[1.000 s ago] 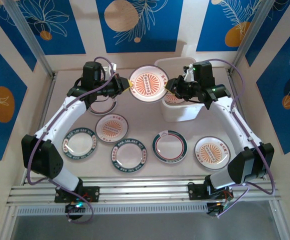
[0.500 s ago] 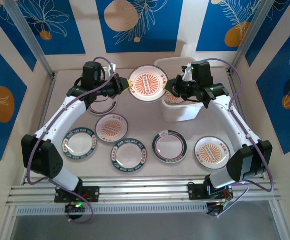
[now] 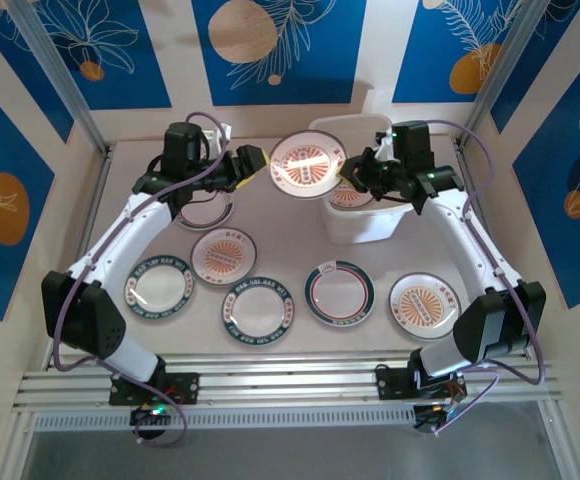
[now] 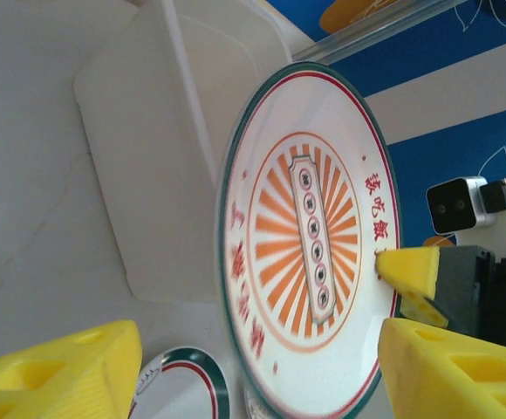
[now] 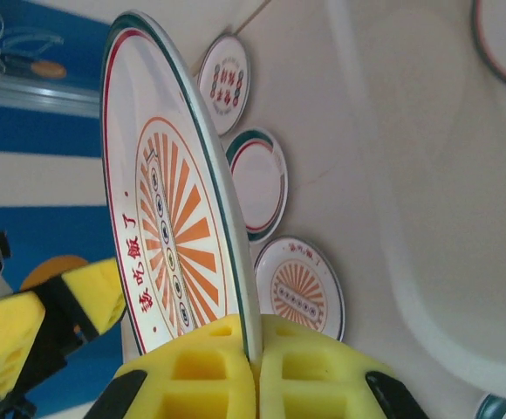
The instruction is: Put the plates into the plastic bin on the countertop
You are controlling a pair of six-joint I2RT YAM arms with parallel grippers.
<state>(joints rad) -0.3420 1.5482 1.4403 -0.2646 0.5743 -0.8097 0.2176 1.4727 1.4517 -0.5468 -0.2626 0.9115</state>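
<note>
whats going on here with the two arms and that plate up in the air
The right gripper is shut on the rim of an orange sunburst plate and holds it in the air beside the plastic bin. The left gripper stands open at the plate's opposite edge, not gripping it. One plate in the bin is already in place. Several more plates lie on the countertop in front of the arms.

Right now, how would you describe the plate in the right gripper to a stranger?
On the countertop, find the plastic bin at the back, just right of centre. Left of its rim, one plate hangs tilted in the air, its edge pinched by the right gripper. The other plates lie flat; only this is lifted.
</note>
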